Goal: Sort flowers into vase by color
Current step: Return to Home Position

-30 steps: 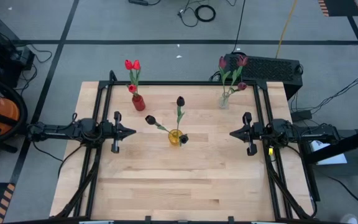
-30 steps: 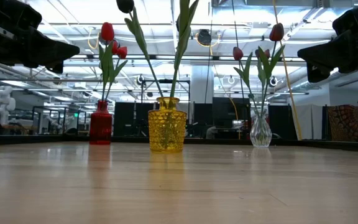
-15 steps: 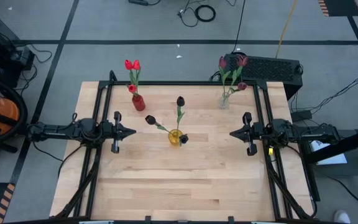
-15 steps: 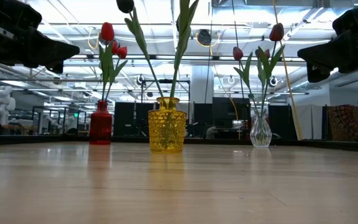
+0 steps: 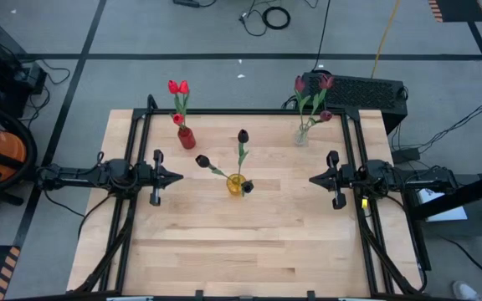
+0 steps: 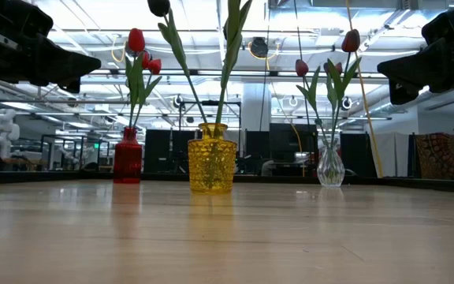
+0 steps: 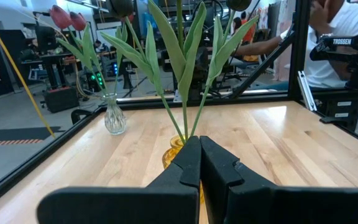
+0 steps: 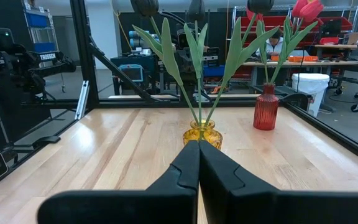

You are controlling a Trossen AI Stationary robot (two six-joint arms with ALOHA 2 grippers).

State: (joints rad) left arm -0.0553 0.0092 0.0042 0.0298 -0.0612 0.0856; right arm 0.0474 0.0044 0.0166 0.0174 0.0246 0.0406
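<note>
Three vases stand on the wooden table (image 5: 241, 242). A red vase (image 5: 186, 138) at the far left holds bright red tulips (image 5: 177, 87). A yellow vase (image 5: 236, 185) in the middle holds black tulips (image 5: 243, 135). A clear glass vase (image 5: 301, 135) at the far right holds dark maroon tulips (image 5: 301, 84). My left gripper (image 5: 179, 176) is shut and empty, left of the yellow vase. My right gripper (image 5: 312, 179) is shut and empty, right of it. Both hover above the table, pointing at the yellow vase (image 7: 178, 149).
A black frame (image 5: 241, 111) runs along the table's far edge and sides. Bare tabletop lies near the front edge. A person in a white shirt (image 7: 331, 37) shows beyond the table in the left wrist view.
</note>
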